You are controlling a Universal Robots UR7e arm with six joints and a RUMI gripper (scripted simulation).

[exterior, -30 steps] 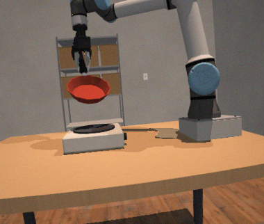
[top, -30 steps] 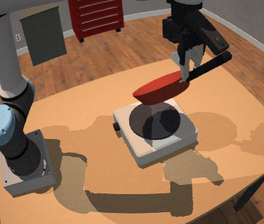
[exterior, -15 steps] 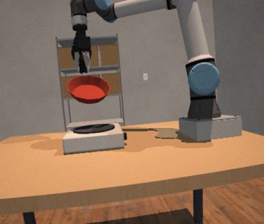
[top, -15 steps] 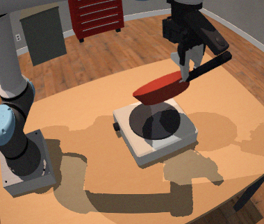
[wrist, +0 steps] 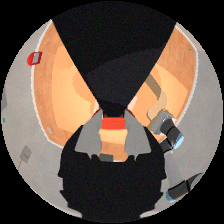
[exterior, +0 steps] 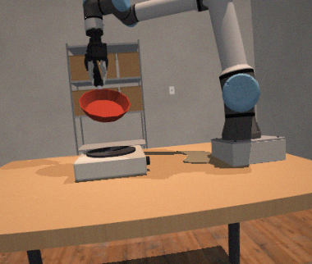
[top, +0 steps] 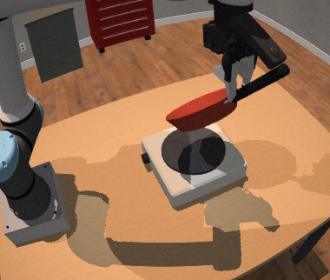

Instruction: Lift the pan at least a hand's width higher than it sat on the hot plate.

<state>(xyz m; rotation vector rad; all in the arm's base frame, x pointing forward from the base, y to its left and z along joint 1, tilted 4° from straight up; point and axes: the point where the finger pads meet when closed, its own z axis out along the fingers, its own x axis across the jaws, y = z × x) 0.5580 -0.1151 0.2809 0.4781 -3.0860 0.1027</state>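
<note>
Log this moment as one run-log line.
gripper: shut on pan handle | pan: held tilted in air above hot plate, touching nothing else | phase: hold

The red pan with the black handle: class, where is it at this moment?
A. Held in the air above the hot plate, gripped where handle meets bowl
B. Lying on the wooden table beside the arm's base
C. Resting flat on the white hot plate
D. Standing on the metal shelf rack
A: the gripper is shut on the red pan, which hangs clear above the white hot plate.
</note>
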